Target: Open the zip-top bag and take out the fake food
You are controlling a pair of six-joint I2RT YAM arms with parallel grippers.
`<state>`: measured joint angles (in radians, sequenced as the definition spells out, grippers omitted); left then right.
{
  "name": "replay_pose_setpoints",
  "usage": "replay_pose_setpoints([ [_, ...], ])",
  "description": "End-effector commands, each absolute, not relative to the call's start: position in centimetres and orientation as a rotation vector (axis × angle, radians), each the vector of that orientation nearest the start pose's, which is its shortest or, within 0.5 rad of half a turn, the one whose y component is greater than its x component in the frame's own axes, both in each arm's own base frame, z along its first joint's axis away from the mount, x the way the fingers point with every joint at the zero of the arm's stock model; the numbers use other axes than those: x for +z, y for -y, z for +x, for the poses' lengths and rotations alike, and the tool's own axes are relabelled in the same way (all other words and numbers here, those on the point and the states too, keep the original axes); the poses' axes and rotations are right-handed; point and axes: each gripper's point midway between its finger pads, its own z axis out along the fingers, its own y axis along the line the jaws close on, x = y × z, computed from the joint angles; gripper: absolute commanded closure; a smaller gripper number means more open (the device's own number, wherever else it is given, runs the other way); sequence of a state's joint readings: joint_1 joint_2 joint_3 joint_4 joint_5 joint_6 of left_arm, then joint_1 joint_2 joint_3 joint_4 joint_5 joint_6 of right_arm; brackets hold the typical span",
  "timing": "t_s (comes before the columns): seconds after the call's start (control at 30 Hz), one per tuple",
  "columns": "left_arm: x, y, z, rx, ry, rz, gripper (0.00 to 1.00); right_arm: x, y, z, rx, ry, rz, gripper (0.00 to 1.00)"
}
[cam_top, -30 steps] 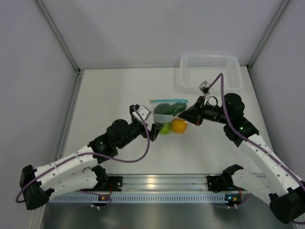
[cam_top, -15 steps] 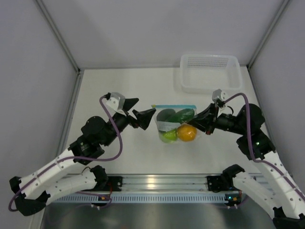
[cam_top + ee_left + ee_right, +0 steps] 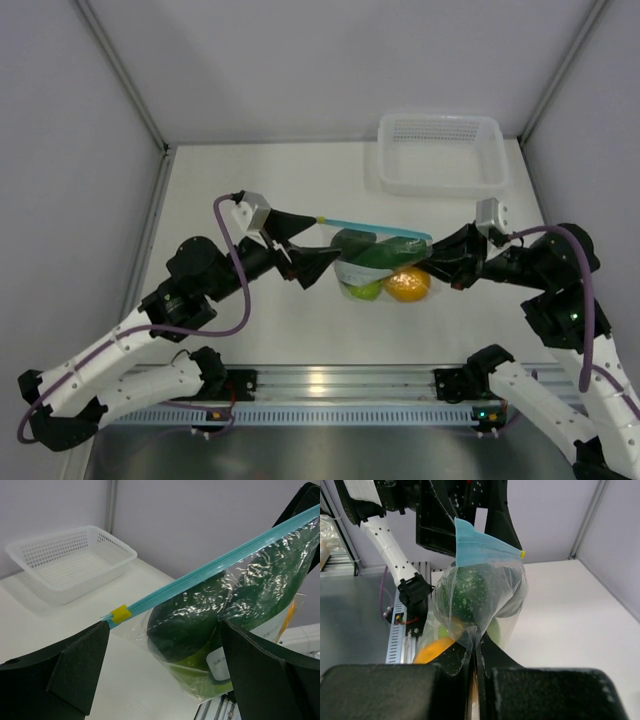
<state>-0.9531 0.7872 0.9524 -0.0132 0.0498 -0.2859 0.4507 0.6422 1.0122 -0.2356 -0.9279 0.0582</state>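
Note:
The zip-top bag (image 3: 385,262) hangs above the table, its light blue zip strip (image 3: 372,226) shut along the top. My right gripper (image 3: 441,262) is shut on the plastic at the bag's right edge (image 3: 476,647). Inside lie the fake food pieces: an orange fruit (image 3: 407,284), a lime-green ball (image 3: 366,291) and dark green pieces (image 3: 375,250). My left gripper (image 3: 323,245) stands open, with the bag's left end (image 3: 240,605) between its fingers (image 3: 75,665). A yellow tab (image 3: 119,613) marks the strip's left end, close to one fingertip.
A white mesh basket (image 3: 438,150) stands at the back right of the table, also seen in the left wrist view (image 3: 70,565). Grey walls close in the back and sides. The metal rail (image 3: 340,385) runs along the near edge.
The right gripper has carried the bag to the right and toward the near edge, lifting it. The left gripper drew back, then came in open around the bag's left end.

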Motion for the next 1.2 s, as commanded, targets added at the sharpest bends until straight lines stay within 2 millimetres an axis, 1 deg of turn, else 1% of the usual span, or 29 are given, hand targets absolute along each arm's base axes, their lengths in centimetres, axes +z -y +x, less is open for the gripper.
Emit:
replay_pose_setpoints([
  [0.0,43.1,26.2,15.6,-1.082,-1.302,0.562,0.02,43.0,-20.8,9.6,0.991,-1.04,-1.123,1.0],
  [0.03,42.9,26.5,14.9,-1.11,-1.29,0.611,0.02,43.3,-20.7,9.4,0.988,-1.027,-1.123,1.0],
  [0.07,42.4,26.6,14.8,-1.119,-1.291,0.631,0.02,43.6,-20.6,9.2,0.984,-1.02,-1.124,1.0],
  [0.13,42.8,26.6,14.6,-1.146,-1.25,0.653,0.02,44.2,-20.4,8.7,0.981,-1.007,-1.128,1.0],
  [0.17,42.7,27.0,13.6,-1.187,-1.222,0.709,0.02,44.4,-20.3,8.5,0.973,-0.996,-1.133,1.0],
  [0.2,43.0,27.1,13.2,-1.218,-1.187,0.726,0.02,44.7,-20.2,8.2,0.972,-0.989,-1.138,1.0],
  [0.23,43.1,27.0,13.3,-1.229,-1.171,0.733,0.02,45.1,-20.0,7.7,0.974,-0.976,-1.145,1.0],
  [0.27,43.0,27.3,12.2,-1.281,-1.139,0.806,0.02,45.3,-19.9,7.3,0.978,-0.965,-1.154,1.0],
  [0.3,42.9,27.5,12.0,-1.318,-1.133,0.814,0.02,45.5,-19.9,7.0,0.98,-0.958,-1.16,1.0],
  [0.33,43.7,27.2,12.2,-1.323,-1.088,0.812,0.02,45.8,-19.8,6.6,0.982,-0.944,-1.167,1.0],
  [0.37,43.5,27.6,11.6,-1.385,-1.08,0.853,0.02,46.1,-19.6,6.2,0.982,-0.934,-1.168,1.0],
  [0.4,43.6,27.6,11.9,-1.396,-1.072,0.856,0.02,46.2,-19.6,5.8,0.99,-0.921,-1.176,1.0],
  [0.43,44.2,27.5,11.6,-1.413,-1.02,0.866,0.02,46.3,-19.6,5.7,0.993,-0.916,-1.177,1.0],
  [0.47,44.2,27.6,11.5,-1.452,-1.025,0.865,0.02,46.5,-19.5,5.4,0.992,-0.902,-1.177,1.0],
  [0.5,44.4,27.6,11.6,-1.458,-0.991,0.876,0.02,46.6,-19.4,5.3,0.992,-0.896,-1.177,1.0],
  [0.57,44.3,27.7,11.5,-1.483,-0.983,0.878,0.02,46.9,-19.4,5.0,0.996,-0.887,-1.176,1.0],
  [0.63,44.3,27.8,11.0,-1.504,-0.955,0.9,0.03,47.0,-19.3,4.8,1.001,-0.88,-1.182,1.0],
  [0.67,44.8,27.6,10.5,-1.523,-0.919,0.908,0.03,47.0,-19.3,4.7,1.003,-0.878,-1.182,1.0],
  [0.73,44.7,27.7,9.9,-1.556,-0.899,0.942,0.09,47.1,-19.3,4.7,1.001,-0.871,-1.183,1.0],
  [0.77,45.1,27.5,9.4,-1.574,-0.871,0.95,0.11,47.1,-19.3,4.6,0.998,-0.865,-1.181,1.0],
  [0.87,45.2,27.5,8.9,-1.598,-0.852,0.971,0.34,47.3,-19.3,4.5,0.991,-0.836,-1.187,1.0],
  [0.9,45.1,27.5,9.0,-1.598,-0.854,0.968,0.52,47.3,-19.3,4.6,0.989,-0.836,-1.186,1.0],
  [0.97,45.1,27.4,9.1,-1.593,-0.852,0.953,0.63,47.2,-19.4,4.6,1.012,-0.854,-1.175,1.0],
  [1.03,44.9,27.5,9.1,-1.596,-0.859,0.95,0.64,47.2,-19.4,4.6,1.009,-0.852,-1.172,1.0],
  [1.07,44.9,27.5,9.1,-1.597,-0.858,0.95,0.67,47.2,-19.4,4.7,1.009,-0.854,-1.172,1.0],
  [1.1,44.8,27.4,9.1,-1.598,-0.856,0.949,0.77,47.2,-19.4,4.8,1.006,-0.855,-1.169,1.0],
  [1.17,44.6,27.5,9.3,-1.595,-0.865,0.938,0.78,47.3,-19.4,5.0,1.0,-0.859,-1.158,1.0],
])
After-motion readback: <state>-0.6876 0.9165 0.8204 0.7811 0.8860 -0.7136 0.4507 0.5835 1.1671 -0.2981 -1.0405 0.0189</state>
